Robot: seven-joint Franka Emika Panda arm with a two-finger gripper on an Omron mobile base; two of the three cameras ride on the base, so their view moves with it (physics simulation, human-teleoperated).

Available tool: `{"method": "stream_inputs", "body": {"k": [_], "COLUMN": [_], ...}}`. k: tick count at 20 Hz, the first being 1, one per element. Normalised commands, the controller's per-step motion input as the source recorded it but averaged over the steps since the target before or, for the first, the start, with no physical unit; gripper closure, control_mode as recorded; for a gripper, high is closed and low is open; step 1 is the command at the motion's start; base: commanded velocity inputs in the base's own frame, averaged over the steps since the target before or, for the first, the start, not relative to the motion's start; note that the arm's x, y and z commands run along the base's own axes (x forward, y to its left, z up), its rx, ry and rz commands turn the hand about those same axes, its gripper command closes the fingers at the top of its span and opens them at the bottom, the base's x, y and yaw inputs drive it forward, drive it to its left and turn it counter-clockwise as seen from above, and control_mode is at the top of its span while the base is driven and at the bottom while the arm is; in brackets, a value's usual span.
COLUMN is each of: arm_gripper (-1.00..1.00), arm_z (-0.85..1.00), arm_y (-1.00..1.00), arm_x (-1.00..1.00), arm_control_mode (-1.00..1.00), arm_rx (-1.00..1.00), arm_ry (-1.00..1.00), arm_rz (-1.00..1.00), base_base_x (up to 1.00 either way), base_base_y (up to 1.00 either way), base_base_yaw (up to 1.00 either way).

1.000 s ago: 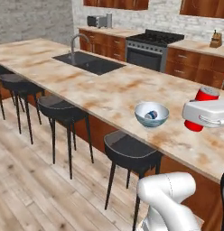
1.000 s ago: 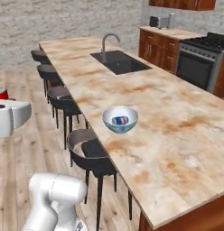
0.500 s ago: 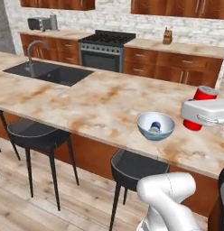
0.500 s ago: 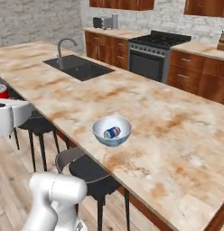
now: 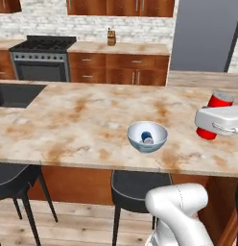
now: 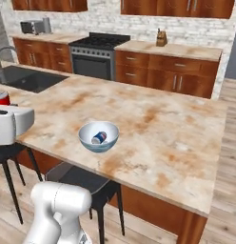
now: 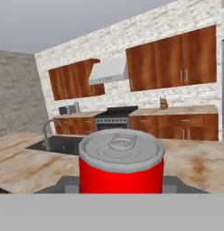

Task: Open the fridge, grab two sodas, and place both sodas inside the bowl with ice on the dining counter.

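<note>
The red soda can [image 7: 121, 166] stands up straight. It has a shiny silver top with a pull tab. In the left base view the red can [image 5: 213, 116] is up in the air at the right end of the bench [image 5: 82, 120], and in the right base view its top [image 6: 2, 98] peeks out at the left edge.

The bowl [image 5: 147, 137] is round, pale blue and glassy. It sits on the bench near the front edge. The other soda can [image 6: 99, 138], dark blue and silver, lies on its side inside the bowl.

The bench is a big beige slab with rust marks. The fridge [image 5: 207, 36] is tall, dark grey and far back on the right.
</note>
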Motion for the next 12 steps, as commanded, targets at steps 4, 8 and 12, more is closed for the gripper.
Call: {"method": "stream_inputs", "body": {"k": [4,8,12], "arm_gripper": [1.0,1.0,1.0], "arm_z": [0.0,-0.05,-0.3], "arm_y": [0.0,0.05,-0.05], "arm_x": [0.0,0.24,1.0], "arm_control_mode": [1.0,-1.0,-1.0], "arm_rx": [0.0,0.0,0.0], "arm_ry": [0.0,0.04,0.37], "arm_rz": [0.0,-0.11,-0.29], "base_base_x": [0.65,0.59,0.0], "base_base_y": [0.46,0.36,0.0], "base_base_yaw": [-0.6,-0.42,0.0]}}
